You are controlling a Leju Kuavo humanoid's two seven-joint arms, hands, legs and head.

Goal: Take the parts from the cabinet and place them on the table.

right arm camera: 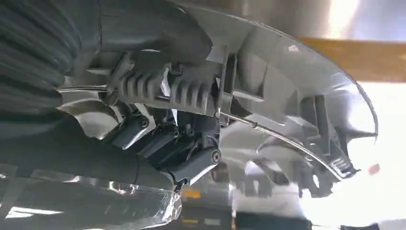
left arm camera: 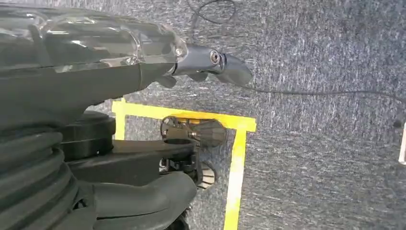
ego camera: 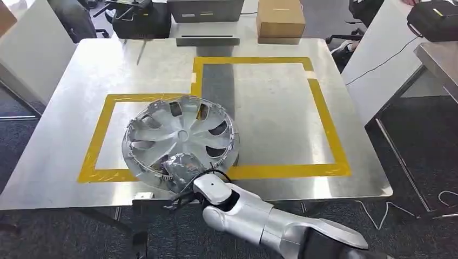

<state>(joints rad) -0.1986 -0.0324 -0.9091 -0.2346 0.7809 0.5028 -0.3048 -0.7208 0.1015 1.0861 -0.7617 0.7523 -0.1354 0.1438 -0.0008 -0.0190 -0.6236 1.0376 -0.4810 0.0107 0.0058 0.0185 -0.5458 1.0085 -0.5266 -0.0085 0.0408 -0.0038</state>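
Observation:
A silver wheel cover (ego camera: 181,135) with curved spokes is tilted up over the left yellow-taped outline on the steel table (ego camera: 281,124). My right hand (ego camera: 181,168) grips its near rim, and the arm reaches in from the lower right. In the right wrist view the dark fingers (right arm camera: 165,139) curl around the rim, against the ribbed back of the wheel cover (right arm camera: 287,100) with its wire ring. My left hand (left arm camera: 143,72) hangs over the carpet, fingers apart, holding nothing.
Yellow tape (ego camera: 329,135) marks two joined rectangles on the table. A cardboard box (ego camera: 280,19) and a grey device (ego camera: 205,11) stand at the far edge. A second table (ego camera: 437,59) and a black bag (ego camera: 435,19) are at the right. Cables lie on the carpet.

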